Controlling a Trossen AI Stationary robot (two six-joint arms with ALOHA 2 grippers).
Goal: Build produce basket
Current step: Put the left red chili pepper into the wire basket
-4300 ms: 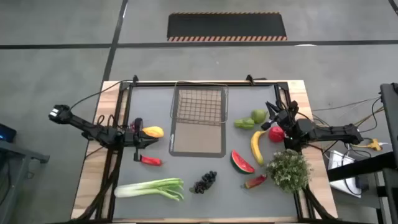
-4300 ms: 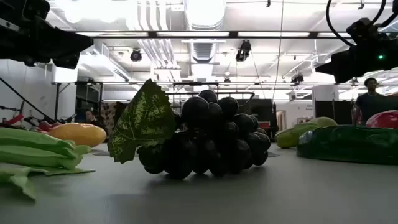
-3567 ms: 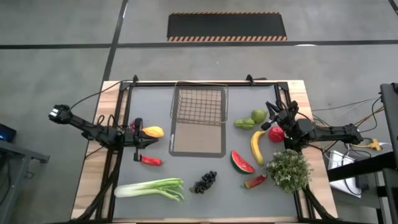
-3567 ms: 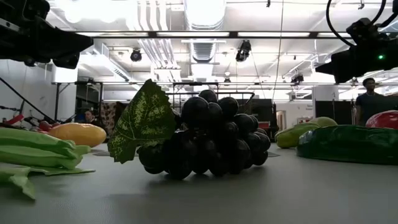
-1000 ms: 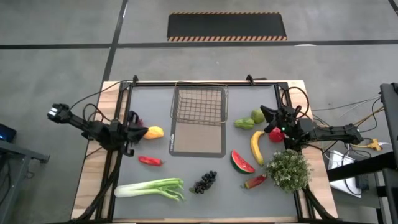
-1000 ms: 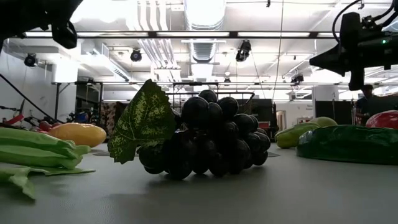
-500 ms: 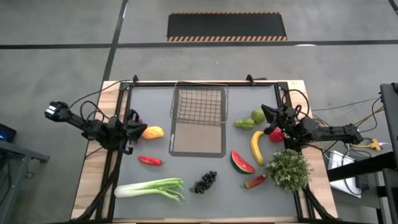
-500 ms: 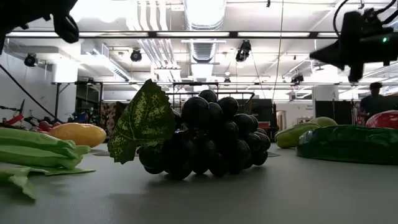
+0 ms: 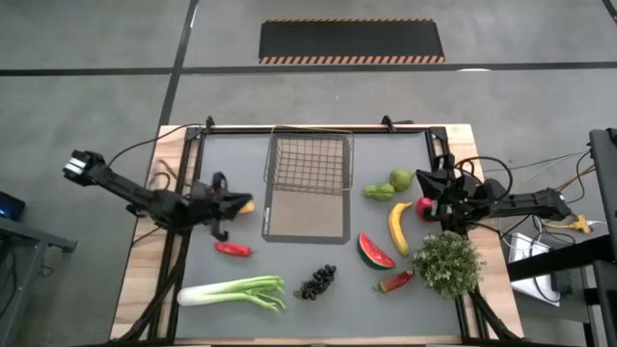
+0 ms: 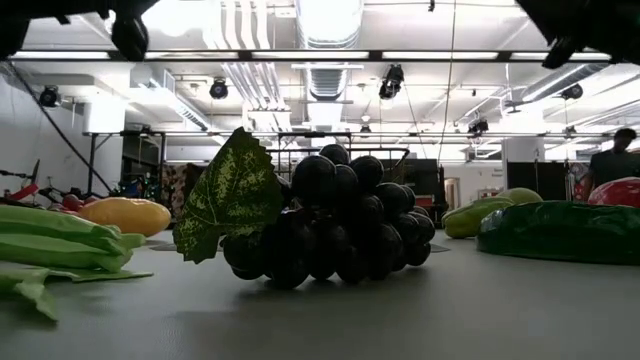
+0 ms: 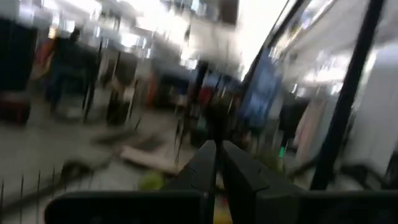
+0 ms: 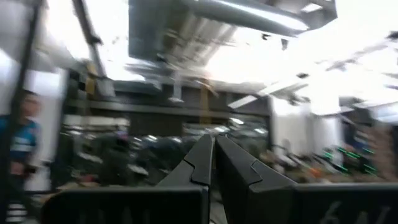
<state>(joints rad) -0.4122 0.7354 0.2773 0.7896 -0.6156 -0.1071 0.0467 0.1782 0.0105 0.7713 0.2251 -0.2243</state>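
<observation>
The produce lies spread on the table. A pale-green leek (image 9: 233,291) and dark grapes (image 9: 316,281) lie near the front, and a red pepper (image 9: 231,249) lies left of the mat. On the right are a watermelon slice (image 9: 375,251), banana (image 9: 398,227), red apple (image 9: 425,208), green pear (image 9: 400,179) and a second red pepper (image 9: 395,281). The wire basket (image 9: 308,162) stands at the far middle. My left gripper (image 9: 234,204) hovers shut above a yellow fruit (image 9: 247,206), partly hiding it. My right gripper (image 9: 424,180) hovers shut by the pear and apple. Both wrist views face the room.
A flat dark grey mat (image 9: 307,214) lies in front of the basket. A bushy grey-green plant (image 9: 446,262) stands at the right front, next to the second pepper. A green vegetable (image 9: 378,192) lies beside the pear. A person (image 10: 612,160) stands in the room beyond.
Both arms have risen, and their grippers have climbed almost out of the top of the low view. My left gripper has moved toward the table's right, over the yellow fruit. My right gripper has shifted a little toward the front. No produce has moved.
</observation>
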